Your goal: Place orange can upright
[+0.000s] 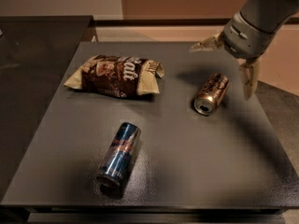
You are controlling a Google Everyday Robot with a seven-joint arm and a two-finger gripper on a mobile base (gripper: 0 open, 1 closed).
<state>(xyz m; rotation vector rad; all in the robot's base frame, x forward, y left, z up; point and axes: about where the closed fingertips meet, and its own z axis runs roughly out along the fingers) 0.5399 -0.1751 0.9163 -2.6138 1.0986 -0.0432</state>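
Observation:
The orange can (212,93) lies on its side on the dark table (196,153), right of centre, its silver top facing the front left. My gripper (225,64) hangs above and just behind the can, at the upper right. It is open wide: one finger (206,44) points left and the other finger (248,78) points down to the right of the can. It holds nothing and does not touch the can.
A brown snack bag (114,74) lies at the back left of the table. A slim blue-and-silver can (120,154) lies on its side near the front left. The table's right edge is close to the gripper.

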